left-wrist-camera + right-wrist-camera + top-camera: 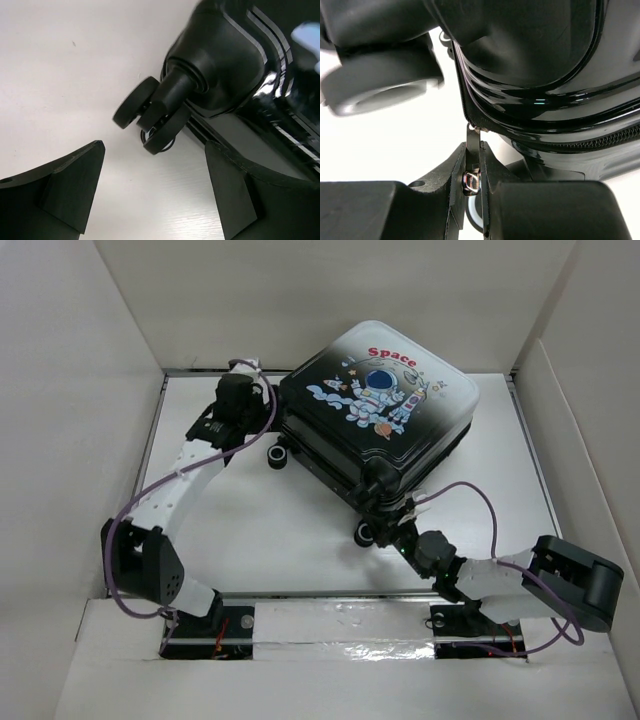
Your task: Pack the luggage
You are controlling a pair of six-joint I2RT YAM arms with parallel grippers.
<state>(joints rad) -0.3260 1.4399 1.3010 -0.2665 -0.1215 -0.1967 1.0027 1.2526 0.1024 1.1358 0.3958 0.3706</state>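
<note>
Right gripper (473,156) was closed down to a sliver on the metal zipper pull (472,179) at the near corner of the suitcase (375,410), with the tab pinched flat between the two fingers and hanging just under the seam. Left gripper (154,148) was wide open and held nothing; it hovered just beside the left corner wheel (132,102), its right finger close to the dark shell, contact not clear. The suitcase lay flat on the white table (250,530), turned diagonally, astronaut side up, far corner near the back wall, both halves brought together. No contents or loose items were visible, so I couldn't tell what went inside. Zipper teeth (620,136) looked meshed along the stretch to the right of the corner in the right wrist view; the rest of the seam was hidden or too dark to read. My read: loading looked done and the job was in the closing stage. Remaining work was likely running the slider along the rest of the seam, with the left arm placed to brace the shell. Risk: the thin tab could slip out of the pinch at the corner bend.
</note>
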